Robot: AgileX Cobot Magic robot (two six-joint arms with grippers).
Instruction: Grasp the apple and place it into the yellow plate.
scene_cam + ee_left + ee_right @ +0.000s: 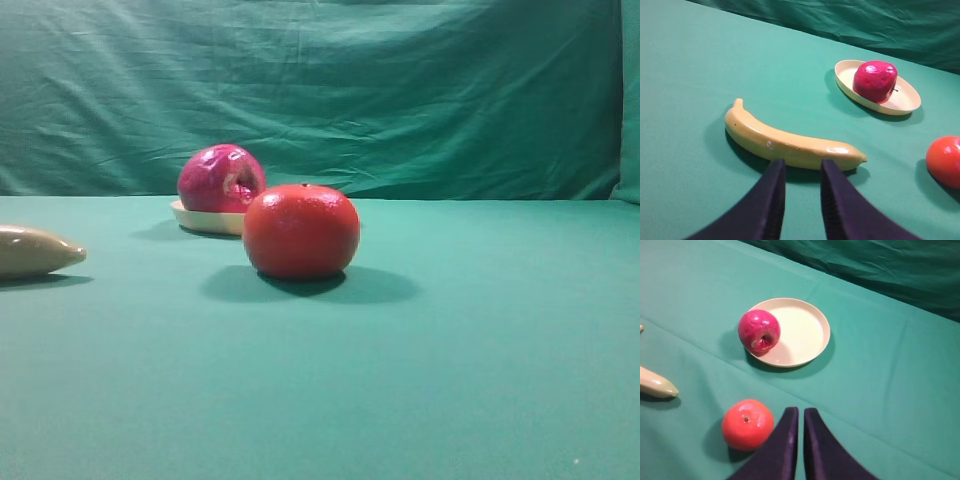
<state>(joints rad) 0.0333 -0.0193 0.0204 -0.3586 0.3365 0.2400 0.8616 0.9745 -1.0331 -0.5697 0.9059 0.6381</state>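
Worktop point(480, 380) layout, left to right in exterior view: beige banana-like object point(35, 250) at far left edge; apple point(221, 179) resting in the yellow plate point(205, 221), on its left portion near the rim; orange-red round fruit point(301, 230) just in front and to the right, apart from the plate. Left tool point(801, 167) hangs above the banana w/ a narrow gap between its fingers, nothing between them. Right tool point(800, 412) is nearly closed, empty, hovering near the orange fruit. Task status, judged from layout: apple already sits in plate; placement appears complete. Handling notes for the apple, est. only: glossy skin suggests a slippery surface; body looks rigid, likely hard-shelled and light if a replica, but can't confirm. Shape is lumpy at the shoulders w/ a dimple facing sideways in the right wrist view, so the apple lies tilted. Recommended hold: across the widest mid-section, fingers on opposite smooth flanks, avoiding stem and dimple. Round form may roll off-centre if nudged.
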